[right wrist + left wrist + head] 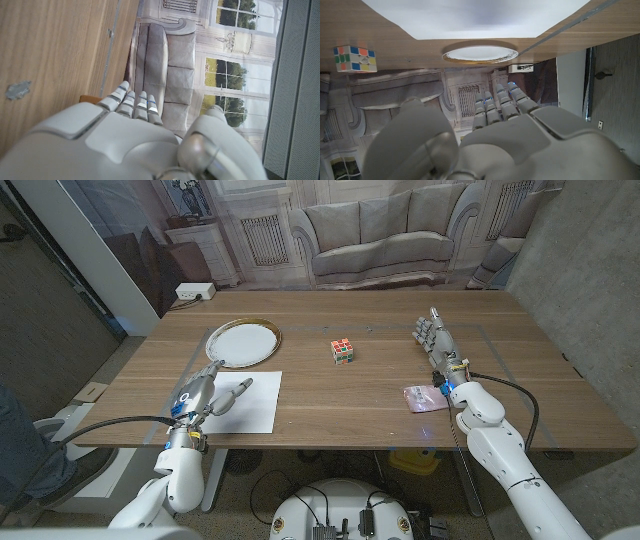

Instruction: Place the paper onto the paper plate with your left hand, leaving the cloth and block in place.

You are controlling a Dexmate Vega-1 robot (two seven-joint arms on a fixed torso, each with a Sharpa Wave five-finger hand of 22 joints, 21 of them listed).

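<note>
Showing no readable writing or brand marks anywhere on the things.

Lying near the front-left corner of the brown wooden tabletop [330, 395]: one white rectangular sheet of paper [250, 408], its near edge close to the front edge. Hovering over the paper's left edge: the grey robot left hand [205, 392], fingers reaching over the sheet's left part, apart and holding nothing; fingertips are not touching the paper. Showing in the left wrist view: the left hand [510, 135] with fingers [502, 102] extended side by side, thumb off to one side, the paper [485, 20] and plate [480, 52] lying beyond them.

Sitting just behind the paper, toward the back-left part of the tabletop: one round white paper plate with a gold rim [243, 342], apart from the sheet and bare.

Standing near the middle of the tabletop: one multicoloured puzzle cube block [343, 351], well apart from the plate and the paper; also showing in the left wrist view [354, 58].

Lying toward the front-right part: one small pinkish crumpled cloth [421, 397], just beside the right arm's wrist.

Held in the air behind the cloth: the grey right hand [435, 338], fingers straight and together, pointing toward the back edge, holding nothing. In the right wrist view, the right hand [130, 135] with fingers [132, 102] stretched out close together.
</note>
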